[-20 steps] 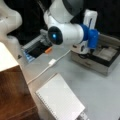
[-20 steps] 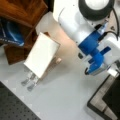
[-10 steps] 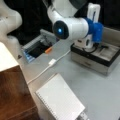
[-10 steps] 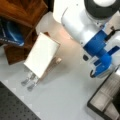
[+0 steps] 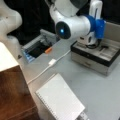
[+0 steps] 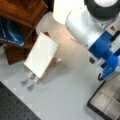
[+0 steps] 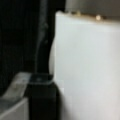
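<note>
Gripper (image 5: 93, 44) hangs over the grey tray (image 5: 100, 56) at a front view's right, holding the edge of its lid, fingers closed on it; white notepad (image 5: 60, 100) lies untouched on the surface (image 5: 100, 92).

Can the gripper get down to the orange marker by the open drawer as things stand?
Probably yes: the orange marker lies uncovered on the grey table; the gripper hangs over the tray box.
</note>
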Motion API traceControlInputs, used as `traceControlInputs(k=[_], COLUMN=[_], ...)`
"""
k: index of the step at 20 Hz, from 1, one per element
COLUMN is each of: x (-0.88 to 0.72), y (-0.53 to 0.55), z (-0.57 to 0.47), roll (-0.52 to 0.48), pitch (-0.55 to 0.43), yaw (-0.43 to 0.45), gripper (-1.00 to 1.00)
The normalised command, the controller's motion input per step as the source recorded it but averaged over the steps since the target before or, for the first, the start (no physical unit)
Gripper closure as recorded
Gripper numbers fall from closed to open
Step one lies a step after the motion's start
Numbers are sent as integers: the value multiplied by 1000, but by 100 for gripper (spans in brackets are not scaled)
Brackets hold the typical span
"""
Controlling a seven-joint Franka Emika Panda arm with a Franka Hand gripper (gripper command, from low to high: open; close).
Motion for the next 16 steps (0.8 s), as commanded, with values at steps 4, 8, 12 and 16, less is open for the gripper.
traceControlInputs(k=[4,8,12,16], x=[182,170,137,130], y=[248,187,94,95], z=[3,-56,-107,-138], roll=[202,147,106,85], pitch=[28,12,20,17], yaw=[-65,-73,-77,-99], gripper=[100,100,-100,-100])
